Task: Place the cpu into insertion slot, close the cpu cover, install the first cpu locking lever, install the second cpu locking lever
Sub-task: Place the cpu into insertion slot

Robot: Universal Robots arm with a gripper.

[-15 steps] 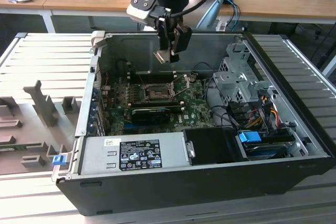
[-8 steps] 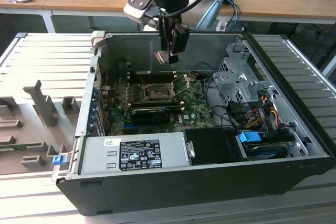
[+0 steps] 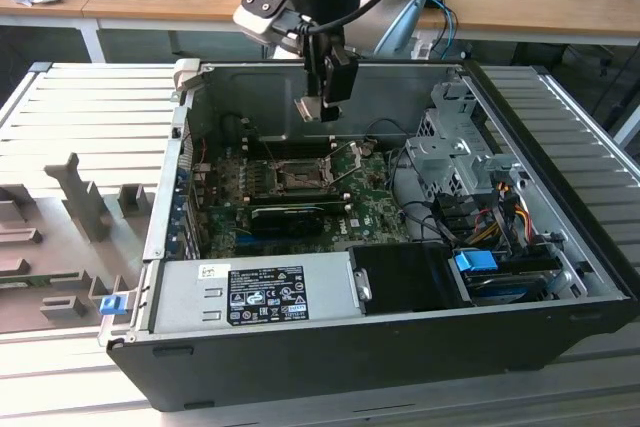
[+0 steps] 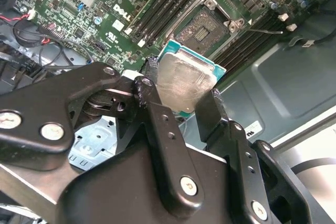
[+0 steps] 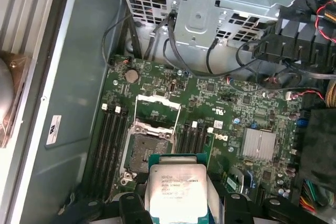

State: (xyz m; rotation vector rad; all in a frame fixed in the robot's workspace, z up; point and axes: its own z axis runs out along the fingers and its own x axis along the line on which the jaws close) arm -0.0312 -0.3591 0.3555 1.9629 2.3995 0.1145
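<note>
Silver-beige metal sits nearest me: the cpu, gripped by its opposite edges between the two black fingers of my end effector, which is closed down to just the chip's width; in the exterior view I hang with it above the board, not touching it; beneath the chip lies the insertion slot, bare, its dark pin grid showing; the cpu cover stands tipped open at one edge of the slot; two thin levers stand raised beside it; the green motherboard spreads around, with memory slots on both sides of the socket; the open computer case rests on a grey slatted counter.
</note>
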